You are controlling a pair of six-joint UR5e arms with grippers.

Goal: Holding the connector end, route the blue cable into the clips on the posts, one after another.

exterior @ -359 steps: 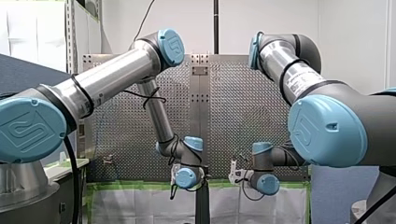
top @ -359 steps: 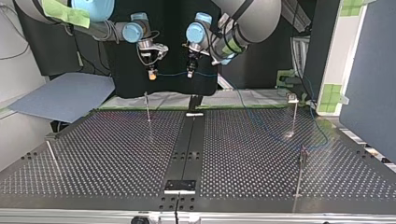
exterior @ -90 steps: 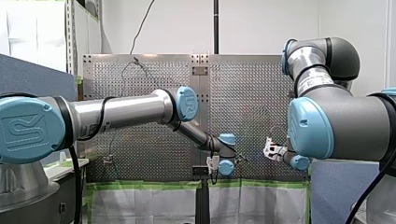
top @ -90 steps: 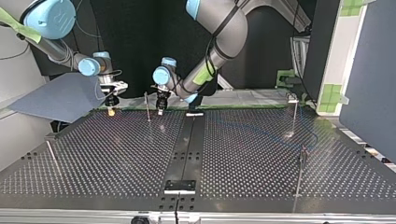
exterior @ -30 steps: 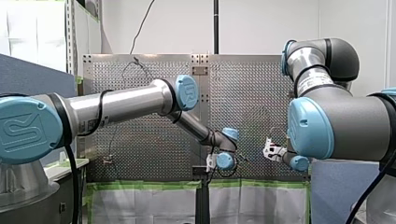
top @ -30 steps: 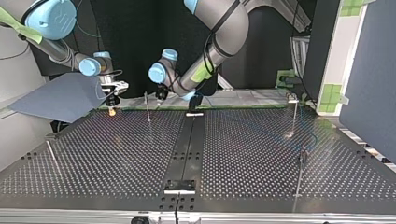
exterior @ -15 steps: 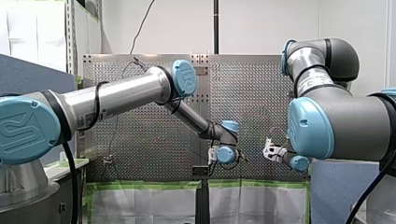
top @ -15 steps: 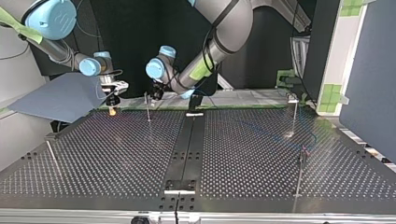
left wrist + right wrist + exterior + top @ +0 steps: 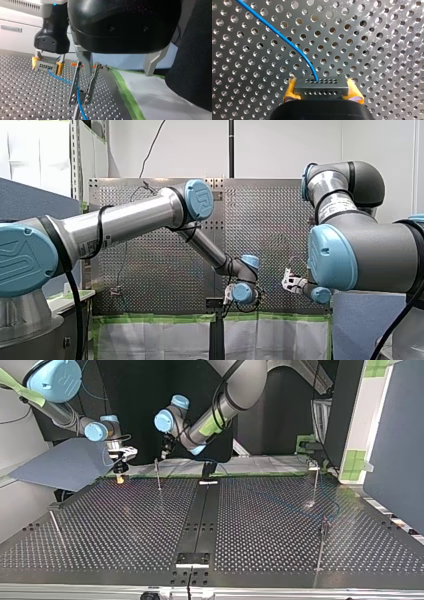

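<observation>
My right gripper (image 9: 321, 96) has its yellow pads shut on the grey connector block (image 9: 321, 86), low over the perforated table. The blue cable (image 9: 287, 41) leaves the block's face. In the left wrist view it runs from the connector (image 9: 46, 65) into the forked clip (image 9: 83, 85) of the nearest post and on down (image 9: 80, 105). My left gripper (image 9: 119, 66) hangs just above and behind that clip, its metal fingers (image 9: 86, 62) open and holding nothing. In the top view my left gripper (image 9: 165, 455) is above the post (image 9: 157, 475) and my right gripper (image 9: 120, 476) is to its left.
Three more thin posts stand on the table: at the top view's far right (image 9: 316, 482), near right (image 9: 322, 545) and near left (image 9: 55, 525). Loose cable (image 9: 334, 505) lies by the right-hand posts. A black rail (image 9: 200, 515) runs down the middle. Green tape (image 9: 127, 92) edges the table.
My left gripper has risen and drifted towards the top view's left, off the post's clip. My right gripper has stayed still with the connector.
</observation>
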